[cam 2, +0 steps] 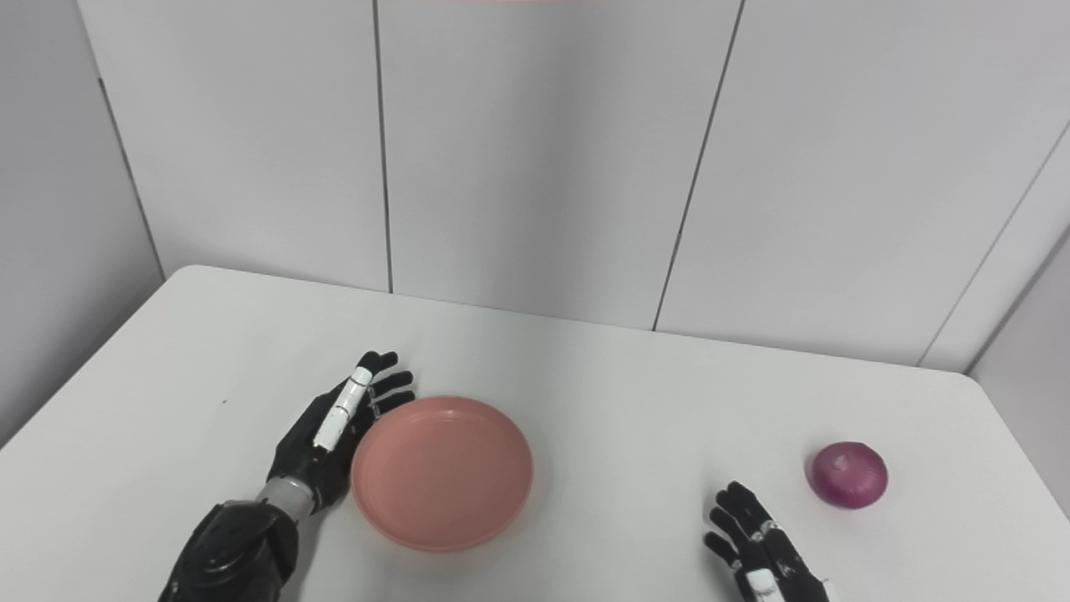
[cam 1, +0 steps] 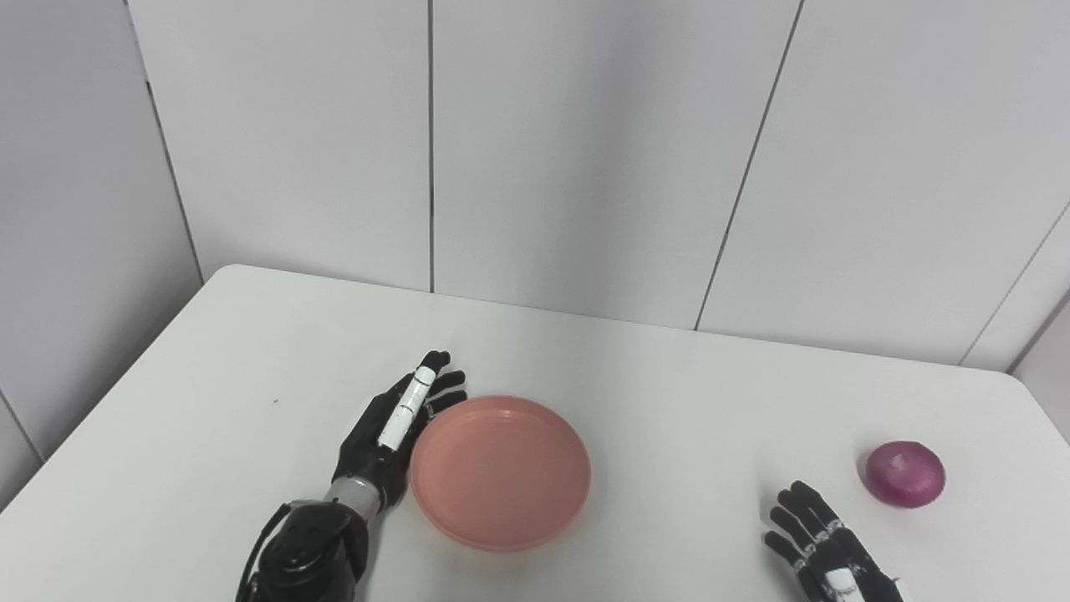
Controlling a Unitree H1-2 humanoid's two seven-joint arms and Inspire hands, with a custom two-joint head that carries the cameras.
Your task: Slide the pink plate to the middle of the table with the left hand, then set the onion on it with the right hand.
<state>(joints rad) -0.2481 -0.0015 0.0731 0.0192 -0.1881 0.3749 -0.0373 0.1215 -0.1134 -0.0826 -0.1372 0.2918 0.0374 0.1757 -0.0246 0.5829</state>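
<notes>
A shallow pink plate (cam 1: pixel 500 471) sits on the white table (cam 1: pixel 669 401), a little left of the middle and near the front. My left hand (cam 1: pixel 399 422) stands open on edge against the plate's left rim, fingers stretched out along it. A purple onion (cam 1: pixel 904 474) rests at the right side of the table. My right hand (cam 1: pixel 823 548) lies open at the bottom right, fingers spread and holding nothing, a short way left of and nearer than the onion.
The table's far edge meets a grey panelled wall (cam 1: pixel 585 150). The right edge of the table runs to the right of the onion. White tabletop stretches between the plate and the onion.
</notes>
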